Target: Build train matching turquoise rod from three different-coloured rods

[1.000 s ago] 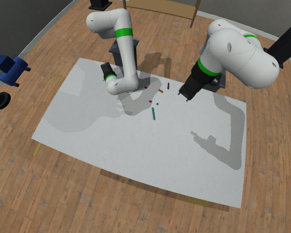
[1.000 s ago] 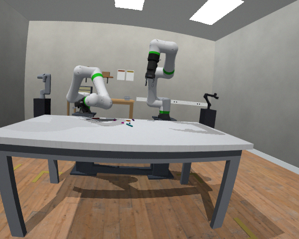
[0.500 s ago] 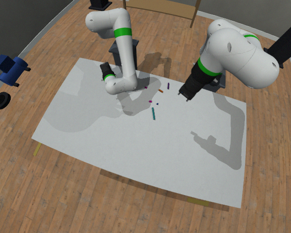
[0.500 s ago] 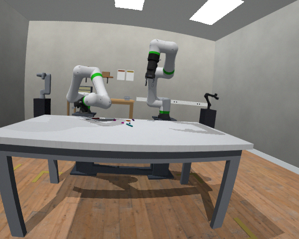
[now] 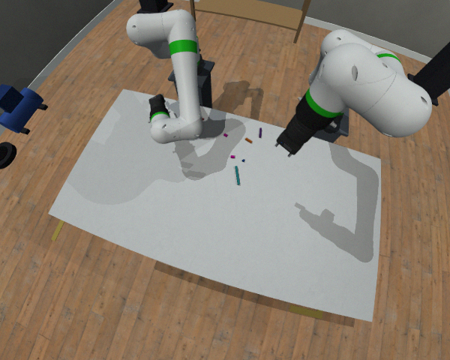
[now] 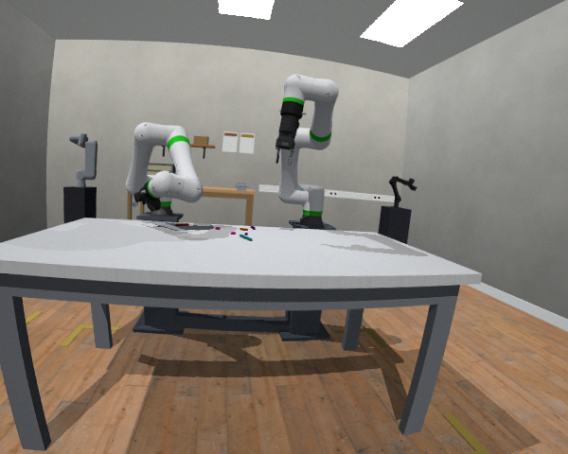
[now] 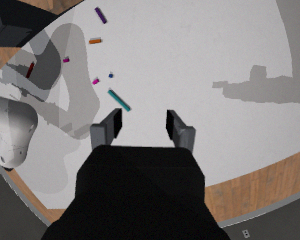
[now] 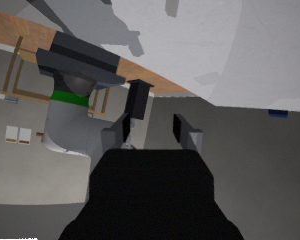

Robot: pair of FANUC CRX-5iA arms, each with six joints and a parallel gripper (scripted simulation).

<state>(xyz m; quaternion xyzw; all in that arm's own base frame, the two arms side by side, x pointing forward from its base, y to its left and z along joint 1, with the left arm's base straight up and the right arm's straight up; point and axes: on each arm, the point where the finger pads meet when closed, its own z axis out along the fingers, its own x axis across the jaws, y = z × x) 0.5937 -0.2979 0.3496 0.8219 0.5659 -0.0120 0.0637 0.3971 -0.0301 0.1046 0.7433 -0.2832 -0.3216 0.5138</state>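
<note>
A turquoise rod (image 5: 237,175) (image 6: 245,237) (image 7: 119,100) lies flat on the white table. Near one end lie a blue rod (image 5: 243,160) (image 7: 111,75) and a magenta rod (image 5: 232,157) (image 7: 95,81), apart. A second magenta rod (image 5: 226,135) (image 7: 66,60), an orange rod (image 5: 248,140) (image 7: 95,41) and a purple rod (image 5: 260,133) (image 7: 100,15) lie separately farther back. A red rod (image 7: 30,69) (image 6: 181,224) lies in shadow, mostly hidden in the top view. My left gripper (image 5: 283,150) (image 6: 283,162) (image 7: 144,118) is open and empty, high above the table. My right gripper (image 8: 151,122) is open and empty, facing away from the rods.
The right arm (image 5: 186,81) (image 7: 12,127) is folded over the table's rear edge, near the red rod. The left arm (image 5: 372,85) stands on the other side. Arm shadows fall across the white table (image 5: 217,232) (image 6: 255,261).
</note>
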